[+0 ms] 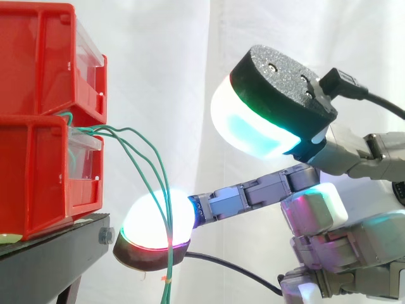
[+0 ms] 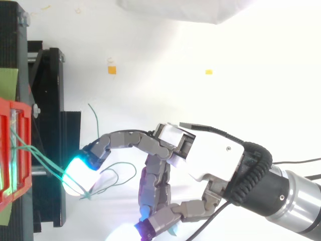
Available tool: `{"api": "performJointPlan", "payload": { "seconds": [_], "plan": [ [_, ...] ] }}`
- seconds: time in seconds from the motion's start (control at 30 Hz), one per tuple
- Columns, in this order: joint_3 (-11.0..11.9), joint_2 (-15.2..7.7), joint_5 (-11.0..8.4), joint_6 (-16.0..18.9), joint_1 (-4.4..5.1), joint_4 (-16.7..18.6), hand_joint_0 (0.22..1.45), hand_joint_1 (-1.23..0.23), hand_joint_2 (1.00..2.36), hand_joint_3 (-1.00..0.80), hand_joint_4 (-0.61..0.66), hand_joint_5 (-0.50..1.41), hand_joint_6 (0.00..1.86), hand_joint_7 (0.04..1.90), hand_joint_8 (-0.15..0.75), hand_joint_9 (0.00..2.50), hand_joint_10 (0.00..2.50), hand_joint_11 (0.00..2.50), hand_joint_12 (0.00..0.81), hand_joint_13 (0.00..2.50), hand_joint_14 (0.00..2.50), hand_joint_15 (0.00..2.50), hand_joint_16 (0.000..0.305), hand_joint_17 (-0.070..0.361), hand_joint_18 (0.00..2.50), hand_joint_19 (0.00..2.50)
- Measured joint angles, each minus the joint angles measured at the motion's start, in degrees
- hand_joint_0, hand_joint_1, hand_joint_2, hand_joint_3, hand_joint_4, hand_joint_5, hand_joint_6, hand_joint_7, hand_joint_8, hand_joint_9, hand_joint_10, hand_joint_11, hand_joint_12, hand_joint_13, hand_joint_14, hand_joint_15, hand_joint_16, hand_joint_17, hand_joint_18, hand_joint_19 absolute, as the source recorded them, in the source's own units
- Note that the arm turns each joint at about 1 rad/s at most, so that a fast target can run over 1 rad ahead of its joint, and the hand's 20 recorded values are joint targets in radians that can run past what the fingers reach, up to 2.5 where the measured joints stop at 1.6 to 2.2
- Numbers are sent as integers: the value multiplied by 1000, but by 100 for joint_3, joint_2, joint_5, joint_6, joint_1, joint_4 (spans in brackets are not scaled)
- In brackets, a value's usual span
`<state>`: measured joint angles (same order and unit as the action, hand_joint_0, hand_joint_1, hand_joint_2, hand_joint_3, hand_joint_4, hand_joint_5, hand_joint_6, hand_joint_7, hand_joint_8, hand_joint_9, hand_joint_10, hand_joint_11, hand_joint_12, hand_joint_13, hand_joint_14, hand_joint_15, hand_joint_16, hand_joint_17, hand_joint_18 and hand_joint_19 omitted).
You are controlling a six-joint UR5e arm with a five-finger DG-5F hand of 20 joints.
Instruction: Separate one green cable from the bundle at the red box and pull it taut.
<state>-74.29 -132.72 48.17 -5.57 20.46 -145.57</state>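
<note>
Side view showed the robot hand [image 1: 253,192], fingers spread apart, one fingertip [image 1: 147,218] touching green cables [image 1: 168,215] hanging from the lower-left red box [image 1: 38,177].

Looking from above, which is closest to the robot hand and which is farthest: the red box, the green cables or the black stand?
1. green cables, touching the hand's glowing fingertip.
2. black stand, just left of that fingertip.
3. red box, at the far left edge.

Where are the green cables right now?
Side view: the green cables leave the lower red bin at left and hang down across the robot hand's outstretched fingertip.
</note>
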Motion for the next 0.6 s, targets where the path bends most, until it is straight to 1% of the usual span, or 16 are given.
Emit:
{"api": "performJointPlan", "payload": {
  "seconds": [0.07, 0.2, 0.27, 0.3, 0.4, 0.47, 0.6],
  "plan": [
    [-2, 0, 5, 131, 14, 8, 355, -932, 1000, -500, 334, -35, 503, 806, 418, 1805, 10, 279, 604, 2053, 17, 531, 92, 207, 2500, 276],
    [-3, 0, 23, 568, 46, -2, 355, -930, 1000, -500, 337, -35, 503, 808, 419, 1808, 10, 286, 605, 2053, 17, 525, 92, 207, 2500, 277],
    [-2, 0, 63, 867, 61, -39, 355, -930, 1000, -500, 332, -34, 503, 807, 418, 1809, 10, 281, 606, 2055, 17, 529, 93, 208, 2500, 280],
    [-2, 0, 81, 938, 64, -54, 357, -926, 1000, -500, 335, -35, 503, 810, 417, 1809, 10, 281, 605, 2055, 16, 526, 92, 206, 2500, 285],
    [-4, 0, 285, 1331, 69, -195, 357, -925, 1000, -500, 334, -34, 503, 808, 418, 1812, 10, 283, 606, 2055, 18, 528, 92, 207, 2500, 279],
    [-5, 0, 473, 1665, 70, -329, 359, -923, 1000, -500, 328, -34, 503, 807, 418, 1813, 10, 283, 608, 2052, 17, 521, 91, 206, 2500, 287],
    [-6, 0, 638, 2122, 72, -531, 358, -925, 1000, -500, 340, -34, 503, 807, 417, 1817, 10, 278, 605, 2052, 17, 530, 92, 207, 2500, 278]
  ]
}}
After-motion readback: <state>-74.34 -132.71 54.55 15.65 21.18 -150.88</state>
